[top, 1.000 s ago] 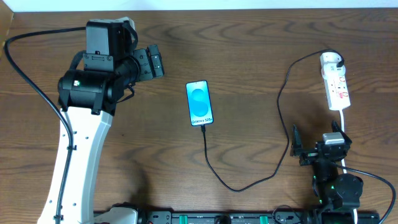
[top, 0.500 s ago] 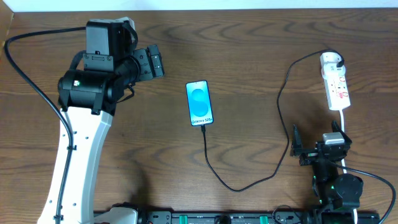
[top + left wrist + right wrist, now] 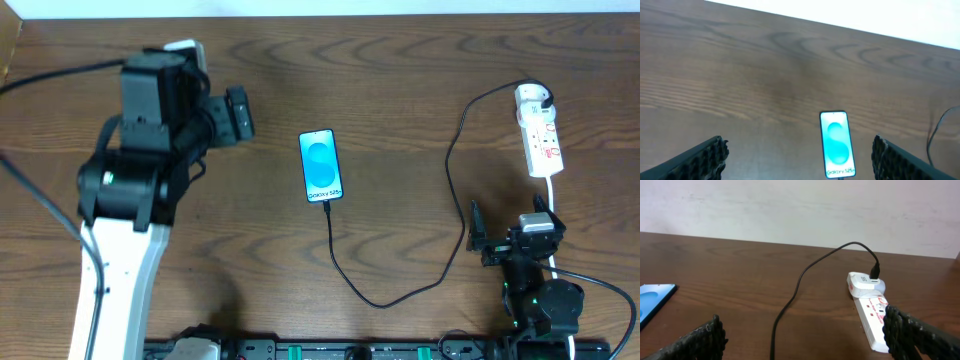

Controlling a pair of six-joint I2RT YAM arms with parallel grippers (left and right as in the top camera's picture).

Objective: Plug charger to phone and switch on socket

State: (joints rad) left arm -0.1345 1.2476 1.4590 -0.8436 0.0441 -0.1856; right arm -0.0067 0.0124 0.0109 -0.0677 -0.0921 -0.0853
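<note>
The socket (image 3: 541, 135) lies at the worktop's (image 3: 400, 70) far right: light and rigid, likely to skid, so I'd press its switch straight down. The limp charger (image 3: 380, 297) meets the central phone (image 3: 321, 166), which reads "Galaxy S25+". The jaws of the left gripper (image 3: 238, 112) and right gripper (image 3: 508, 228) gape wide, empty.

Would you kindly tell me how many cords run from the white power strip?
2. The black charger cable runs from the plug on the power strip to the phone; the white cord leaves its near end and disappears behind the right arm.
</note>
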